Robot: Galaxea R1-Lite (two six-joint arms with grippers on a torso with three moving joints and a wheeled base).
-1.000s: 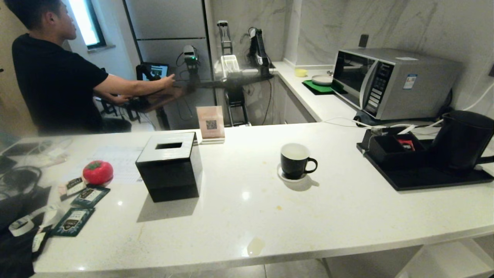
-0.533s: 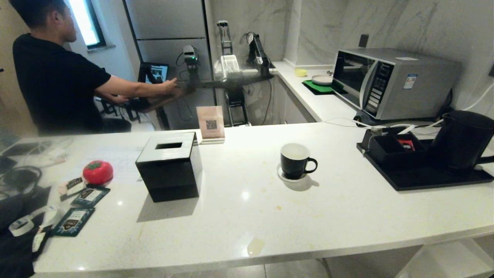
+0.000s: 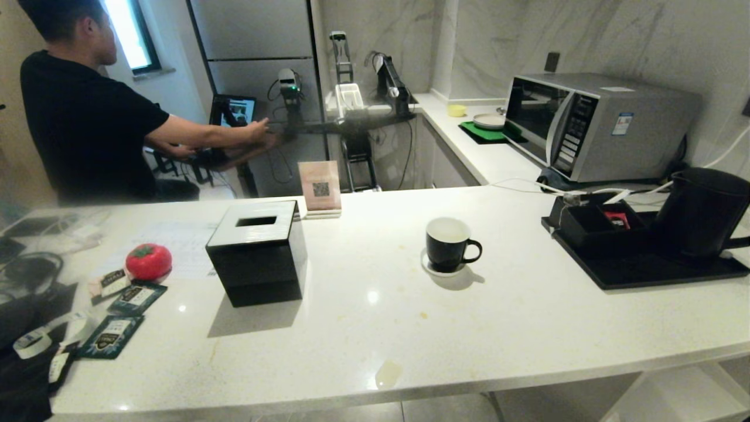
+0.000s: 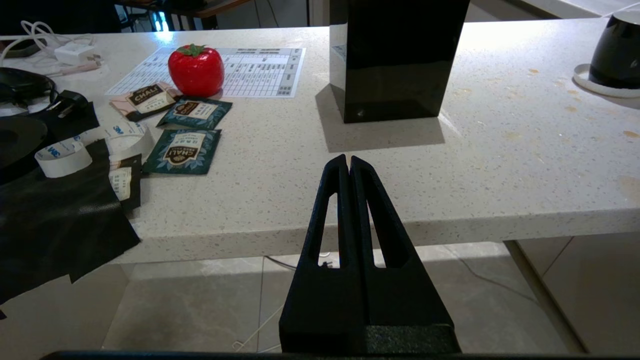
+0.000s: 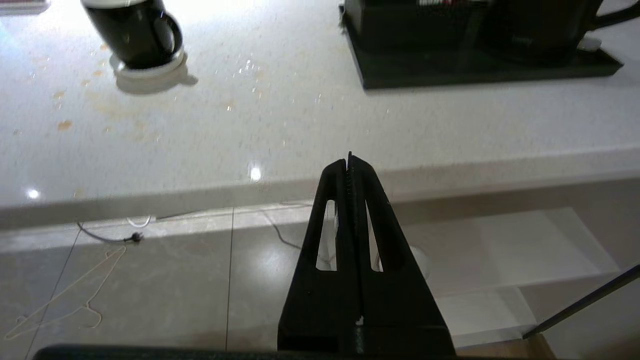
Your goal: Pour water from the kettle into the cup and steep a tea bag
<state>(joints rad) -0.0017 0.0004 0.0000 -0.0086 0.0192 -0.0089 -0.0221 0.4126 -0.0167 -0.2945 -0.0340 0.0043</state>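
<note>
Kettle point(image 3: 701, 212) upright on black tray point(image 3: 644, 271), far right of counter point(image 3: 375, 328); cup point(image 3: 448, 244) on saucer point(image 3: 436, 269) mid-counter, well apart from kettle. Tea bags seen, teal and pink sachets point(image 4: 184, 151) near left. Left gripper point(image 4: 348, 162) and right gripper point(image 5: 348, 161) pressed closed, empty, off near counter edge. Risks: handle points right, awkward grasp; long carry may slosh; pour may overshoot small cup; cable point(image 3: 530, 185) behind tray may snag.
</note>
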